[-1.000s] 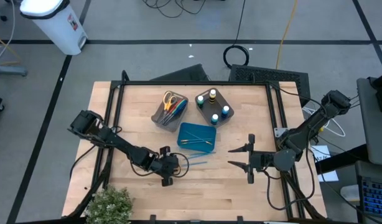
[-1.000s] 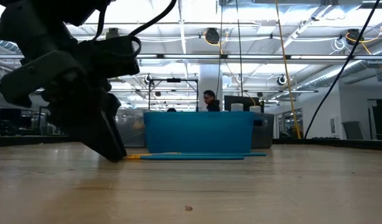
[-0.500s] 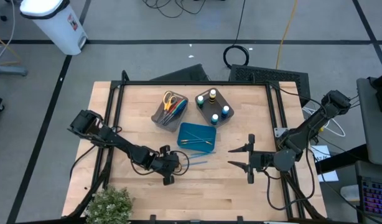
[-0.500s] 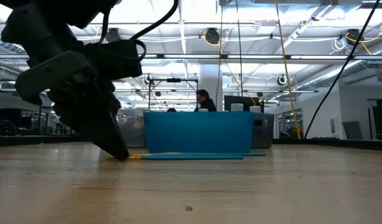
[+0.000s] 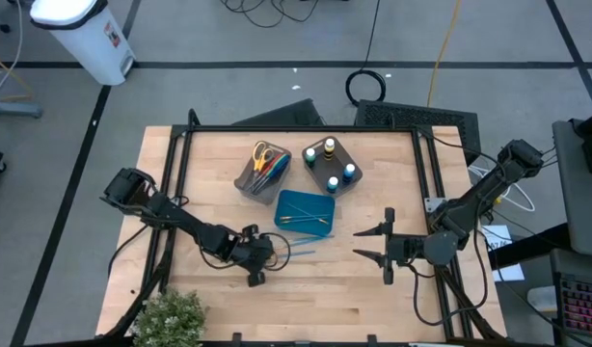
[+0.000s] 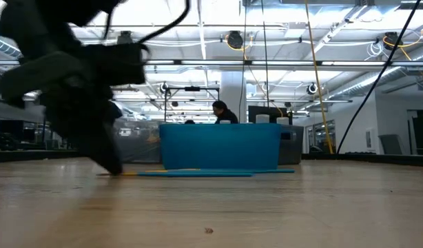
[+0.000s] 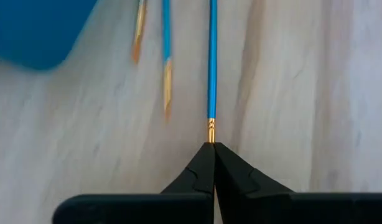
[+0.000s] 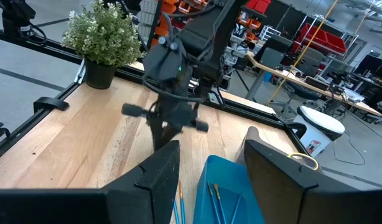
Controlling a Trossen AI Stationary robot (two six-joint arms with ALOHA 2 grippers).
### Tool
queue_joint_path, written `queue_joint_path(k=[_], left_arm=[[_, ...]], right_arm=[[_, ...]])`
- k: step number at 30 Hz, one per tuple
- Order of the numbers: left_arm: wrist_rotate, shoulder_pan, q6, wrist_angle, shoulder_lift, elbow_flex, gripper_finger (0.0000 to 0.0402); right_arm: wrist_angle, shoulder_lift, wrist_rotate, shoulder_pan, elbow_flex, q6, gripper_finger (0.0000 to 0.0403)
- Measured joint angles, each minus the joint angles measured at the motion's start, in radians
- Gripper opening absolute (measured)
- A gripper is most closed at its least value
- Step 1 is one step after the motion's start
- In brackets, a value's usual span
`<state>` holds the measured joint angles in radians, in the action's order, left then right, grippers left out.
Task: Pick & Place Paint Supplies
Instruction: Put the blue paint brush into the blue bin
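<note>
Since a second ago, left claw (image 7: 213,148) has closed, seemingly pinching the thin blue brush (image 7: 212,62), placement into the teal tray (image 5: 306,211) pending.

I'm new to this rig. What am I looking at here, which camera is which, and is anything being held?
Two dark robot arms work at a wooden table. One camera looks straight down, one sits at tabletop height, and one rides on each wrist. On the table are a teal tray, a bin of scissors and a bin of paint bottles. The left pincer is shut on the tip of a thin blue brush lying on the wood beside the tray. The right pincer waits open, holding nothing.
</note>
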<state>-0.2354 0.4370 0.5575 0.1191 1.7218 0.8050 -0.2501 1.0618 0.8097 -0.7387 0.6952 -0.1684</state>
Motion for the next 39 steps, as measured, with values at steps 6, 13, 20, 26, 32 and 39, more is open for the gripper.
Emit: queue_joint_path(k=[6, 13, 20, 26, 32, 39], left_arm=[[-0.089, 0.028, -0.020, -0.009, -0.064, 0.001, 0.0003], [-0.129, 0.044, -0.073, -0.011, -0.066, 0.038, 0.0002], [-0.152, 0.040, -0.186, -0.001, -0.067, 0.117, 0.0002], [-0.182, 0.028, -0.271, 0.030, -0.067, 0.203, 0.0003], [-0.185, 0.007, -0.349, 0.052, -0.068, 0.261, 0.0003], [-0.186, -0.058, -0.398, 0.097, -0.068, 0.297, 0.0003]], right_arm=[[0.000, 0.000, 0.000, 0.000, 0.000, 0.000, 0.0171], [-0.002, 0.000, 0.000, 0.000, 0.000, 0.000, 0.0171], [-0.007, 0.000, 0.000, 0.000, 0.000, 0.000, 0.0171], [-0.007, 0.000, 0.000, 0.000, 0.000, 0.000, 0.0171], [-0.007, 0.000, 0.000, 0.000, 0.000, 0.000, 0.0171], [-0.007, 0.001, 0.000, 0.000, 0.000, 0.000, 0.0171]])
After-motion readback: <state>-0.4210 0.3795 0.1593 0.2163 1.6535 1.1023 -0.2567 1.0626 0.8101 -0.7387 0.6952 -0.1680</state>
